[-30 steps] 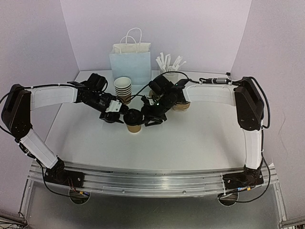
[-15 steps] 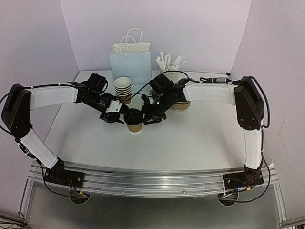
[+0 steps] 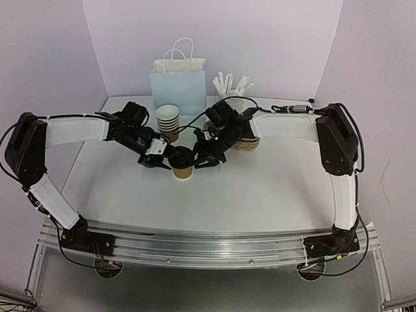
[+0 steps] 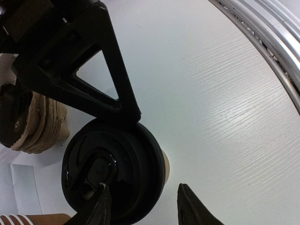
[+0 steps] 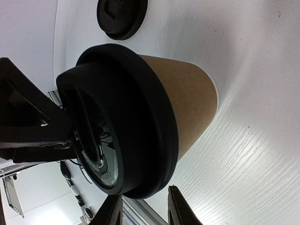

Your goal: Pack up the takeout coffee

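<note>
One lidded cup (image 3: 182, 171) stood upright mid-table (image 3: 260, 188). It had a brown kraft wall, and a black lid (image 5: 126, 126) sat on its rim. A second lid (image 5: 122, 16), also black, lay loose on the table beyond it. A stack of bare cups (image 3: 168, 121) stood before the single blue paper bag (image 3: 177, 91). It seemed to hold five, though the rims blurred together. One white cup of straws (image 3: 233, 97) stood beside the bag. The left gripper (image 3: 161, 160) and right gripper (image 3: 204, 159) flanked the lidded cup, each with fingers apart, clamping nothing.
</note>
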### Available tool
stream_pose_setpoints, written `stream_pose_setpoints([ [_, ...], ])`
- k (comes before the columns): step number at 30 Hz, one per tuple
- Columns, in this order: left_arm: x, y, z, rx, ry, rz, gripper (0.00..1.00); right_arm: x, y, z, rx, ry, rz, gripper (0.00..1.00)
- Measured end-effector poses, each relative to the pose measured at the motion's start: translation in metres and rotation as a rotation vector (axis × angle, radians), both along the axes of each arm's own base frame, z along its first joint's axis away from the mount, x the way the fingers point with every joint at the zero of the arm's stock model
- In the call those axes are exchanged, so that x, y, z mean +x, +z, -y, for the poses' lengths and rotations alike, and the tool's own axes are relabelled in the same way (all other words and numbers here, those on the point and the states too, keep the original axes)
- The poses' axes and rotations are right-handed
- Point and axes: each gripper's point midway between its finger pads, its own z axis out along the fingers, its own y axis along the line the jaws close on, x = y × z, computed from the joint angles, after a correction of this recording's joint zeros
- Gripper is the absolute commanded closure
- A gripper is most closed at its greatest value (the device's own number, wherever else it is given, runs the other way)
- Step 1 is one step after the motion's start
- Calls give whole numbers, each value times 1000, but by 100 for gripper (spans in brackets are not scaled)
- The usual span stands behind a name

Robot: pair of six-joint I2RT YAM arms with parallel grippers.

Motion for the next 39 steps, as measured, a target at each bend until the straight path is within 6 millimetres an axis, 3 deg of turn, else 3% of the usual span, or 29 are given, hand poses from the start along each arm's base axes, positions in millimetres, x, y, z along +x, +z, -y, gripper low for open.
stream_pose_setpoints([
  [21, 0, -3, 4, -42, -53, -31, 61, -6, -12, -1, 105, -18, -139, 76],
  [28, 2, 1, 3, -27, -31, -67, 53, -3, -6, -3, 109, -4, -138, 75],
  [39, 4, 7, -1, 24, 94, -204, 40, 21, 2, -4, -2, -57, -34, 70],
])
